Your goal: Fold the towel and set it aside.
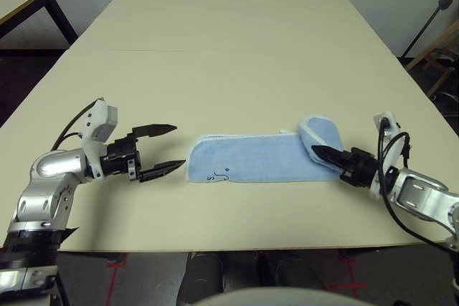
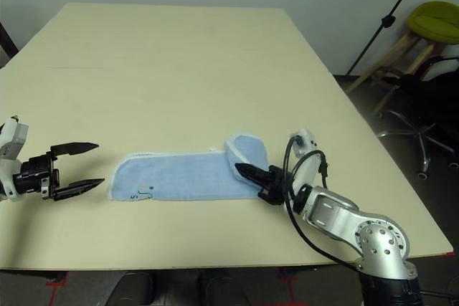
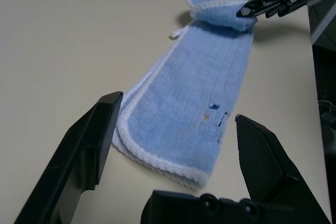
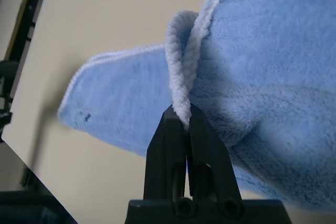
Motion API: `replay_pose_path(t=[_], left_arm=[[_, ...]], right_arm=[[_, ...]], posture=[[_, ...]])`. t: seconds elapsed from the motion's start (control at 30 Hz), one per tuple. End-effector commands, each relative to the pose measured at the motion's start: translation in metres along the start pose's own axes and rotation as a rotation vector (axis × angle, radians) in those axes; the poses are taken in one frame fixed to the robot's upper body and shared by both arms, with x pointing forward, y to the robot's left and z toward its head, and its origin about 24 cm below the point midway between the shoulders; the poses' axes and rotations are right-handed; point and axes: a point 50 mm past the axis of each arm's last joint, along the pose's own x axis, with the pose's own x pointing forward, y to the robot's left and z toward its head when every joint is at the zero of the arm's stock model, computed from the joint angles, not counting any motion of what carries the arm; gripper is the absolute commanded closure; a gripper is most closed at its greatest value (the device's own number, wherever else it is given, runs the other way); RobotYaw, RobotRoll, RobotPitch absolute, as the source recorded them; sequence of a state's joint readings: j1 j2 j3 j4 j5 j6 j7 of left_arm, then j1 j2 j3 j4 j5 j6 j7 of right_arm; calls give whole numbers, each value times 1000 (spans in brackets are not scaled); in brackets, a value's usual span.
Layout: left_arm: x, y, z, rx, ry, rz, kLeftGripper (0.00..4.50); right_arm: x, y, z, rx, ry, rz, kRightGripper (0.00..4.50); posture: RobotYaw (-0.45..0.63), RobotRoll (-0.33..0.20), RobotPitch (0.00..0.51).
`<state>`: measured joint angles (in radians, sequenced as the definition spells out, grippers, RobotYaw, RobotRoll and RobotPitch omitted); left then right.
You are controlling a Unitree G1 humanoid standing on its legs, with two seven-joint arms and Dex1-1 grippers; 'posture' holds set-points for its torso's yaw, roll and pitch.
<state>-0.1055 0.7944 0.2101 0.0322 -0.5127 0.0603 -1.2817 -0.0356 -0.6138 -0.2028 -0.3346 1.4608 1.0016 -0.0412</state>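
— On the near part of the bench (image 1: 229,55), what lies there?

— The towel (image 1: 247,159), light blue with white edging, folded into a long narrow strip running left to right. Its left end is rounded and flat on the surface, with small dark embroidery (image 1: 219,175) close to that end on the near side.

— And the right end?

— That end is lifted and curled back over the strip toward the left. The right tool (image 1: 319,152) has its two black fingers pressed together on the white hem there; the right wrist view shows the edging (image 4: 181,77) pinched right between the fingertips.

— Is the left tool doing anything?

— The left tool (image 1: 166,150) sits just beside the towel's left end, pointing to the right at it, its fingers spread wide with nothing between them. It is not touching the cloth, as far as I can tell.

— Anything else on the cloth?

— A small white loop (image 3: 174,34) sticks out from the far edge, near the raised right end.

— And beyond the bench?

— A green stool (image 2: 434,23) and a black stand (image 2: 387,19) off to the far right, on the floor.
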Motion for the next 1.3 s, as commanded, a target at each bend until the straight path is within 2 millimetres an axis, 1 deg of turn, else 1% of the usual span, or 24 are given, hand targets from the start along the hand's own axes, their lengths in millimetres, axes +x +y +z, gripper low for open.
replay_pose_path(t=[0.03,0.3,0.4,0.47,0.5,0.57,0.73,0.8,0.83,0.9,0.93,1.0,1.07,1.13,1.2,1.3], left_arm=[[4,-5,-1,-8,-3,-9,0],[5,-5,-4,-14,-6,-7,0],[9,-4,-3,-33,-16,4,0],[11,-3,-2,-46,-21,3,0],[12,-3,-2,-50,-21,2,0],[18,-1,2,-48,-34,-11,0],[40,5,12,-60,-52,-24,0],[54,11,17,-59,-62,-11,0],[61,13,20,-62,-68,-10,0],[77,16,26,-60,-85,-17,0],[85,17,29,-51,-104,-21,0],[102,18,33,-42,-124,-27,0],[121,16,35,-24,-130,-46,0],[141,10,36,-32,-149,-76,0],[160,2,36,-40,-164,-111,0],[186,-3,34,-16,-136,-154,0]], right_arm=[[6,-3,-12,-6,58,-4,4470],[16,2,-22,-51,128,24,4470],[16,3,-19,-102,140,30,3734],[10,9,-11,-152,157,89,3027],[4,12,-5,-172,160,116,2627],[-12,16,11,-269,182,150,1907],[-50,28,51,-468,206,232,68],[-56,25,71,-549,139,192,25],[-58,21,82,-592,77,160,25],[-59,13,99,-699,-40,126,25],[-59,9,103,-734,-70,121,25],[-57,-4,109,-775,-112,43,25],[-51,-18,108,-810,-133,-13,25],[-45,-33,102,-845,-146,-75,25],[-37,-40,95,-836,-168,-75,25],[-24,-47,82,-804,-193,-56,25]], posture=[[121,0,106],[124,0,106],[123,0,106],[125,0,107],[125,0,107],[114,0,107],[95,0,100],[86,0,94],[85,0,93],[87,0,90],[88,0,89],[87,0,84],[89,0,81],[88,0,80],[85,0,80],[79,0,82]])
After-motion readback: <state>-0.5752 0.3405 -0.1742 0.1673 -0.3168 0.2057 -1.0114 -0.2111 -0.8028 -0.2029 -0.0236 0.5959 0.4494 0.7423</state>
